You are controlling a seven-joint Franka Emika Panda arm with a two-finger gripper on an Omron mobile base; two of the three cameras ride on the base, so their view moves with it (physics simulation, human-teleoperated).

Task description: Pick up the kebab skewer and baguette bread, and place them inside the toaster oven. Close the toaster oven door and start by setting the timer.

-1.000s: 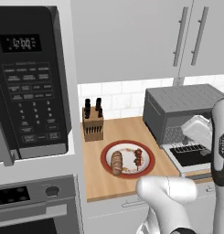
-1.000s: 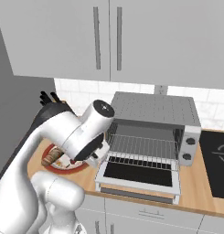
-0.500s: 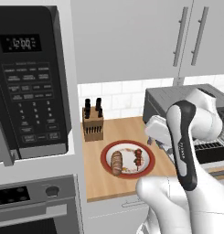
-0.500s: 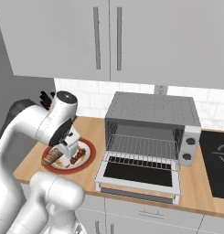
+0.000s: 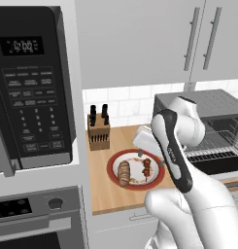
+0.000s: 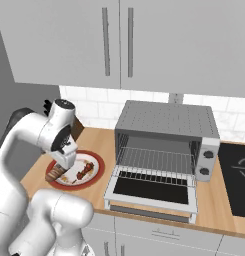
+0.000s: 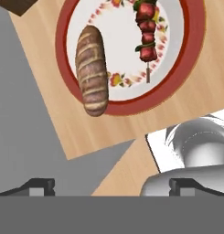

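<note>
Gripper [image 7: 111,185] wide open, empty, above plate [image 7: 189,55]; skewer [image 7: 146,32] thin and off-centre, so a straight descent may miss it.

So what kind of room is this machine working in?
It looks like a home kitchen, computer-drawn rather than real. A black microwave hangs beside white cupboards, a toaster oven sits open on the wooden counter, and a plate holds bread and a meat skewer.
</note>
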